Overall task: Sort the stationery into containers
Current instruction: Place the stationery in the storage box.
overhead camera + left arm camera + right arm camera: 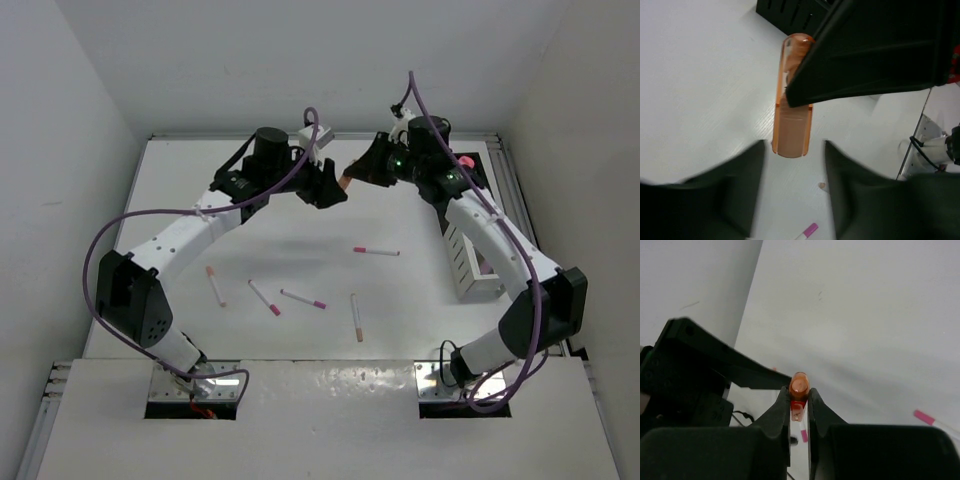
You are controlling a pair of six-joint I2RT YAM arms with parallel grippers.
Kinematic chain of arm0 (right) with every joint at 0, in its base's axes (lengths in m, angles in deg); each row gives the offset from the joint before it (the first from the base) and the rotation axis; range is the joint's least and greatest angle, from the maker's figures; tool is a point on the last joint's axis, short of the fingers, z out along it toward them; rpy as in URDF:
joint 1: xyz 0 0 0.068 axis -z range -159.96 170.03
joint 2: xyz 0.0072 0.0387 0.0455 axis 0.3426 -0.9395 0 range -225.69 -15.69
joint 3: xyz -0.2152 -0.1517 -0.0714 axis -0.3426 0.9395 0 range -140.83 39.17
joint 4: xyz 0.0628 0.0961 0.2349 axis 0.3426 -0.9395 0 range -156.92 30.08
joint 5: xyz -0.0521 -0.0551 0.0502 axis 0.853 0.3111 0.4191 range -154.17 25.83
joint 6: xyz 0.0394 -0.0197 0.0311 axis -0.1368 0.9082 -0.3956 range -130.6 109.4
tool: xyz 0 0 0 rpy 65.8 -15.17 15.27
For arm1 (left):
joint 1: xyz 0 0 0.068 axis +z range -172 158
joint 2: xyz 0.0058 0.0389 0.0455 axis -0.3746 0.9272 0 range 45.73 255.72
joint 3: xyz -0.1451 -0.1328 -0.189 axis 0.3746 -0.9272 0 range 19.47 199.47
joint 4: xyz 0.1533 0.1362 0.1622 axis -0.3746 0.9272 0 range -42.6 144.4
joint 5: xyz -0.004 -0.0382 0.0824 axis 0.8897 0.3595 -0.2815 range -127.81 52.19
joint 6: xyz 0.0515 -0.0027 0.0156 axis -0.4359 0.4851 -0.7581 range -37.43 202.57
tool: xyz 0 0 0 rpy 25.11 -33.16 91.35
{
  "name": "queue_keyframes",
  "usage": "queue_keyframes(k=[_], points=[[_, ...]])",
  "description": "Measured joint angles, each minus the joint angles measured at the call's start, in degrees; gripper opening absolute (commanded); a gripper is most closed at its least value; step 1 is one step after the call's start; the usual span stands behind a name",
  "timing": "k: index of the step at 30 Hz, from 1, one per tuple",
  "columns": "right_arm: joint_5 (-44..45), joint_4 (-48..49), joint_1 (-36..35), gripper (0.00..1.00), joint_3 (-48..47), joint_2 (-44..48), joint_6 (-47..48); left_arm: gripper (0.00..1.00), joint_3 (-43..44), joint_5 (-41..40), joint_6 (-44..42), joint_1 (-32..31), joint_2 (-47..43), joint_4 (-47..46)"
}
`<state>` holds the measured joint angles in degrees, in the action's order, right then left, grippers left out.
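My right gripper (799, 393) is shut on a short chunky orange piece (799, 383), held in the air above the far middle of the table (345, 180). My left gripper (794, 150) is open and empty, its jaws apart just short of the orange piece's near end (792, 105). In the top view the left gripper (333, 190) and the right gripper (357, 172) face each other. Several thin white pens lie on the table, one with a pink tip (376, 251). The white slatted rack (468, 265) stands at the right. The black holder (478, 176) is mostly hidden behind the right arm.
More pens lie near the front middle: two pink-tipped (303, 298) (264, 297) and two orange-tipped (215, 286) (356, 317). A pink piece (466, 160) sits in the black holder. White walls close in the table on three sides.
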<state>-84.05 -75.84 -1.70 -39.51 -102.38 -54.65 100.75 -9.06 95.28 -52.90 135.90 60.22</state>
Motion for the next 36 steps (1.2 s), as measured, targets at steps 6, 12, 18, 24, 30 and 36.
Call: queue_keyframes(k=[6,12,18,24,30,36], points=[[-1.2,-2.67,7.98,0.0,3.45,6.16,7.26,1.0,-1.36,0.85,-4.74,-0.44,-2.67,0.79],[-0.46,-6.34,30.53,0.0,10.64,17.0,16.79,1.0,-6.82,-1.79,-8.98,4.76,-7.1,2.19],[0.24,-8.15,42.32,0.0,18.25,20.81,25.7,1.0,-12.9,-5.62,-13.86,5.77,-8.68,3.37],[1.79,-7.8,44.59,0.0,22.82,17.77,31.19,1.0,-13.25,-6.6,-16.92,5.75,-8.68,5.64],[3.48,-4.37,45.42,0.0,25.94,15.72,34.4,1.0,-13.25,-7.72,-19.98,5.11,-8.52,6.4],[4.52,-2.32,45.57,0.49,26.56,12.92,36.61,0.91,-10.84,-8.02,-22.99,2.4,-2.75,7.06]])
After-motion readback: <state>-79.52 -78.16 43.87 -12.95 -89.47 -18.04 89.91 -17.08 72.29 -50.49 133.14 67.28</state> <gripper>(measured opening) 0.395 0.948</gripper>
